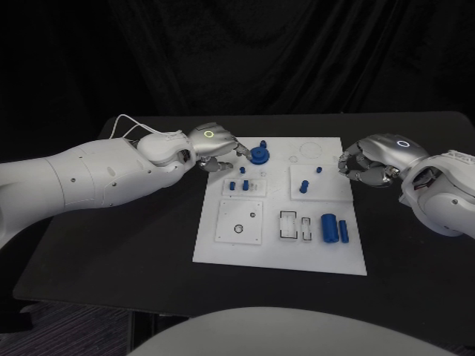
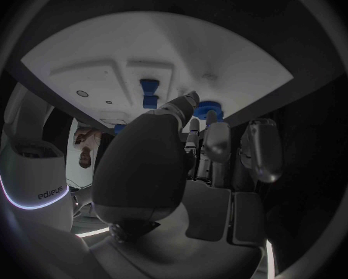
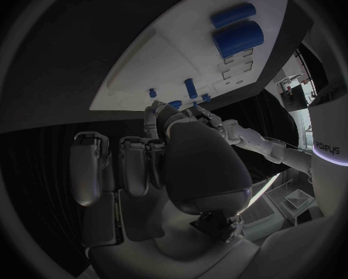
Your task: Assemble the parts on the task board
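**Two white arms, silver hands**

Both arms are cased in smooth, rounded white shells with small dark screw holes dotted along them. A thin pale cable loops beside the left arm's wrist. The left hand (image 1: 214, 144) and the right hand (image 1: 375, 161) are silver-grey metal with dark segmented fingers, and each carries a small glowing ring on its back.

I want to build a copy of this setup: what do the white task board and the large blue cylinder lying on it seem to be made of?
The flat white task board looks like matte plastic: even colour, no glare, cleanly cut recesses, though painted material is possible. The large blue cylinder lying on it looks like smooth solid-coloured plastic with a faint sheen along its side; anodised metal cannot be ruled out.
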`<state>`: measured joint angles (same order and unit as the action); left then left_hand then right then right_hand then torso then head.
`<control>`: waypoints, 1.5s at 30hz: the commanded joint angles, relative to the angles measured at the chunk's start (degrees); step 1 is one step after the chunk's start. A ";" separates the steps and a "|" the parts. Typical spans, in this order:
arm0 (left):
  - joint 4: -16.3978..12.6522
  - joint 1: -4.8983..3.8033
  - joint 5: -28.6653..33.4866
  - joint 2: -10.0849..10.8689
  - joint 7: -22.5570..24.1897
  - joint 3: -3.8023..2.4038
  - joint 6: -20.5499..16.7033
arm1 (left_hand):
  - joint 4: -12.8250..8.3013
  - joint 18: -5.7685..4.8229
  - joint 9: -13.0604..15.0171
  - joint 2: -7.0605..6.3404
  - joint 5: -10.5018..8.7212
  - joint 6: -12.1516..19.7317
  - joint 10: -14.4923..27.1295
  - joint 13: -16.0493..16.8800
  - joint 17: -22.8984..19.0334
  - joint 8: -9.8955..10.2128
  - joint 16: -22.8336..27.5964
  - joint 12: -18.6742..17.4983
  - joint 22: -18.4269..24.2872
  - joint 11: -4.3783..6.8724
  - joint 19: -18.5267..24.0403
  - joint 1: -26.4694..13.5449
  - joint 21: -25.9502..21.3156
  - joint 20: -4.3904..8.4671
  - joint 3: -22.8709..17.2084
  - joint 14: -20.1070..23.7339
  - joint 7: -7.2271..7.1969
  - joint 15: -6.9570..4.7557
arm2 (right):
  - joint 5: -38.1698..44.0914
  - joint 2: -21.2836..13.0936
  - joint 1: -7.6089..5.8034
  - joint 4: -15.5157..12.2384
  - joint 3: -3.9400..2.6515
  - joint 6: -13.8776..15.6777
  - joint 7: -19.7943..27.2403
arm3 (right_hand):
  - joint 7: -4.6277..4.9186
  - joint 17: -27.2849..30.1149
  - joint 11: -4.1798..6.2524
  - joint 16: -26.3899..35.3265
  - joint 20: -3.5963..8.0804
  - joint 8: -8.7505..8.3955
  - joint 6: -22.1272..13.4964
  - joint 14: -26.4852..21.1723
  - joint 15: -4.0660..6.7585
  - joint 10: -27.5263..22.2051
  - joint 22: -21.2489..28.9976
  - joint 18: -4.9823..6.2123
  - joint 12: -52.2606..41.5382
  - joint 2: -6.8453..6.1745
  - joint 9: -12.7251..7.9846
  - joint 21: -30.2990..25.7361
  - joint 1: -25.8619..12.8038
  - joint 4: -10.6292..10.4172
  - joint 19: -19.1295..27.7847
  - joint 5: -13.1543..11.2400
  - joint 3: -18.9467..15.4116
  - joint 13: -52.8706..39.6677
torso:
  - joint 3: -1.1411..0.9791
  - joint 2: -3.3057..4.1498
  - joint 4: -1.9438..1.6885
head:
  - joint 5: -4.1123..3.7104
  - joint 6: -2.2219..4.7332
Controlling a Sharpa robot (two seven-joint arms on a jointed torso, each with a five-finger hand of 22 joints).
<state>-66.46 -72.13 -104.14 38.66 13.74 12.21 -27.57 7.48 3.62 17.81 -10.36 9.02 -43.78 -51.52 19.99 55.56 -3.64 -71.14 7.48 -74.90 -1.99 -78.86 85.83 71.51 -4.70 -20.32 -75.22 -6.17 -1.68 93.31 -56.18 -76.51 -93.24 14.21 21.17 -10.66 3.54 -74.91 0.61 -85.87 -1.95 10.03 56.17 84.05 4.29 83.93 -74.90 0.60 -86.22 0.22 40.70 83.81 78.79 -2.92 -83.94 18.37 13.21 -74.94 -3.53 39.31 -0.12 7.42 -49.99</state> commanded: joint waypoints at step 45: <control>-19.70 6.75 96.22 15.45 36.38 -0.03 21.86 | 9.28 6.56 -15.74 16.90 3.95 24.90 49.88 -18.41 -55.56 1.64 71.14 2.88 63.37 3.14 77.79 -16.40 -70.43 -5.24 31.96 75.22 5.96 4.61 | 7.02 2.90 -1.87 4.40 -0.05 -2.90 4.03 | 0.84 -0.48 -8.54 3.95 -6.24 -6.35 -8.50 2.18 -6.81 -43.23 -10.34 2.92 69.89 -8.92 -18.34 -9.40 -0.45 -3.58 0.31 -8.92 7.37 59.77 | 5.51 0.20 -4.24 | -9.69 -0.01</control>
<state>-85.65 -65.46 -9.60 54.05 38.43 12.24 -8.04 16.79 9.32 2.12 6.10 12.83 -19.03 -1.96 1.64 0.05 -2.27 -0.20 10.42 -11.37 1.10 -1.39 69.48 1.31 -10.10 11.53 0.00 -0.04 2.87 99.34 -53.25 -78.56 -88.99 14.20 18.95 -7.13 4.67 -74.95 -7.69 -81.63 -7.89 3.75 47.68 84.01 -2.23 40.63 -74.93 3.15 -16.45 -8.77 22.53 74.54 79.02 -6.49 -83.54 9.49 20.85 -15.40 1.11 39.20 -3.83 -1.97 -49.99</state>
